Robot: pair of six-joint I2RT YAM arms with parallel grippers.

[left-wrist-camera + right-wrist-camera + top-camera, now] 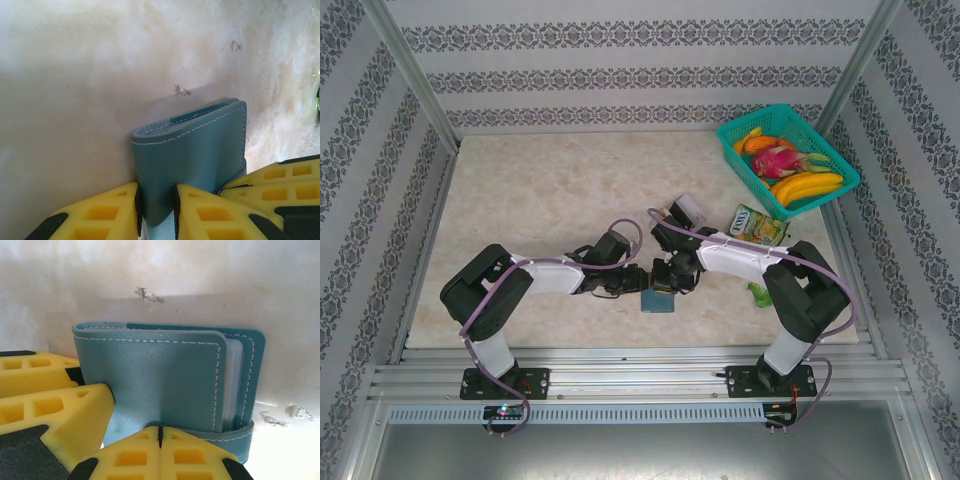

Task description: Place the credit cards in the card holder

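Nearby lie packet (pixel 758 225) and basket (pixel 787 160); left gripper (pixel 156 202) clamps wallet (pixel 150 380), right gripper (pixel 160 434) pinched together beside it; arms (pixel 740 258) hide most overhead.

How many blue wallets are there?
1. The small teal-blue leather folding wallet sits near the table's front edge, pinched by the left gripper, the right gripper close beside. Another might be hidden.

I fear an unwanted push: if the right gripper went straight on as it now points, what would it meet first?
The card holder: its teal cover stands directly ahead of the shut right gripper, apparently touching it. Behind lies the pale table, though depth is unclear.
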